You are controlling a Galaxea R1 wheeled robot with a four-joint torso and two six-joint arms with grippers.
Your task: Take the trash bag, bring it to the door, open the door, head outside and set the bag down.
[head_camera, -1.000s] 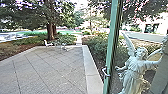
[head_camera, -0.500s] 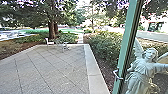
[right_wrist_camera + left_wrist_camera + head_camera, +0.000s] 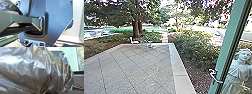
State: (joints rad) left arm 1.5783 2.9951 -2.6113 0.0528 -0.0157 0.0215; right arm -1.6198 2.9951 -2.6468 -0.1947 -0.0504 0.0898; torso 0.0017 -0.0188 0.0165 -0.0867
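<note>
Trash bag, shiny dark-grey crinkled plastic film (image 3: 31,72): located close to my left wrist camera, with a smaller section also visible in the right wrist view. Orientation: the creases converge on a tight pucker (image 3: 41,92); the direction of the mouth and the long axis cannot be determined, since the outline is cut off. Contents: concealed by the film. Pincer state: I cannot tell how far my left pincer or my right pincer is open, nor what either has hold of. Door, green-framed (image 3: 231,47): at the right of the head frame, its edge slanting from lower right of centre to the upper right corner; a pale metal handle (image 3: 215,76) is fitted low on it. Pale winged statue (image 3: 236,75): lower right, partly cut off. White chair (image 3: 134,42): left of centre, on grey paving (image 3: 131,67), details indistinct.
</note>
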